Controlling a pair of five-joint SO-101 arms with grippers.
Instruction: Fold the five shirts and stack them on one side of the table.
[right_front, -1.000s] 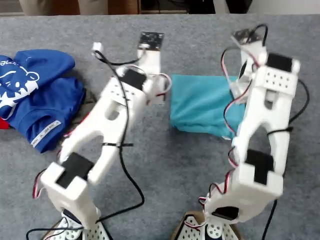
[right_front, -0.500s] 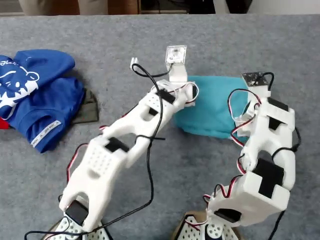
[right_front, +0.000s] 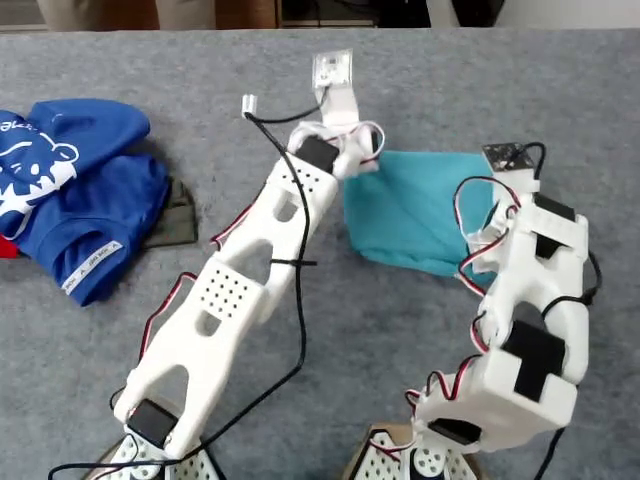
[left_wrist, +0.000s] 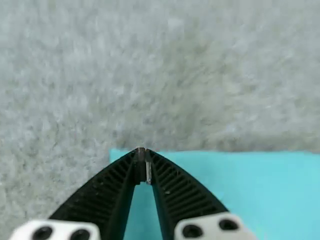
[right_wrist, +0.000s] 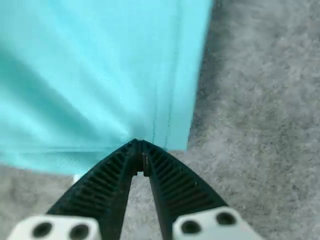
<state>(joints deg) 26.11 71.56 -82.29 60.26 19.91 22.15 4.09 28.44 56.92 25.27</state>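
Note:
A teal shirt (right_front: 415, 210) lies folded flat on the grey table (right_front: 330, 330), right of centre. My left gripper (left_wrist: 141, 161) sits at the shirt's (left_wrist: 240, 190) far left corner, its tips shut together on the edge of the cloth. In the high view the left arm stretches diagonally up to that corner (right_front: 350, 165). My right gripper (right_wrist: 139, 150) is shut on the shirt's (right_wrist: 100, 65) right side, where creases run in toward the tips. The right arm (right_front: 530, 280) stands folded over that side.
A pile of folded shirts lies at the table's left edge: blue ones (right_front: 80, 190) on top, a dark olive one (right_front: 178, 215) and a bit of red (right_front: 6, 247) poking out beneath. Bare grey table lies between the arms and beyond the teal shirt.
The right arm dropped onto the shirt's right side, then stayed still. The left arm swung right over the shirt, then stretched out to its far left corner.

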